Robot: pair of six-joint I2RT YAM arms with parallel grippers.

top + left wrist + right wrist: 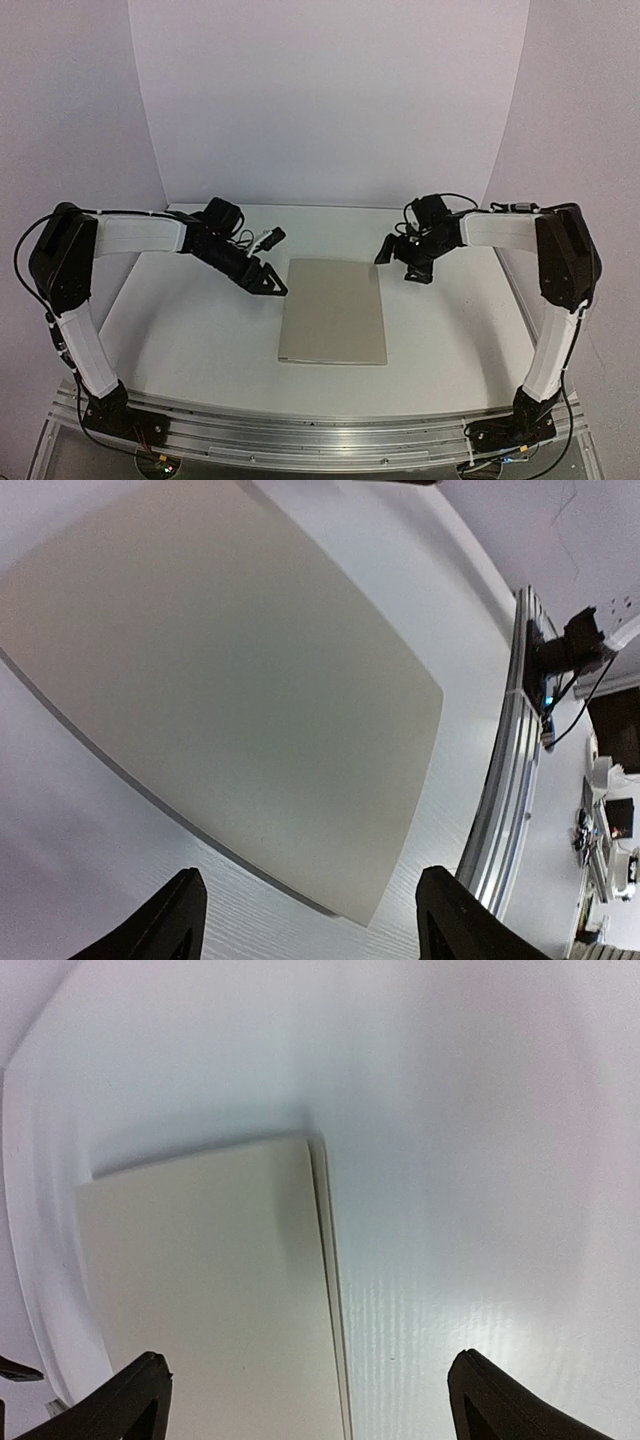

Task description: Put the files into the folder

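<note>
— If judged from above, seems nearly finished: found the folder (333,312) shut, flat at the middle of the counter (180,330), with no files loose anywhere. Probably tucked inside.

— Agreed. Spotted left claw (270,285) at its ten o'clock, right claw (400,262) at two, both spread wide, pinching nothing. Saw no obstacle; only need to pull away.
</note>
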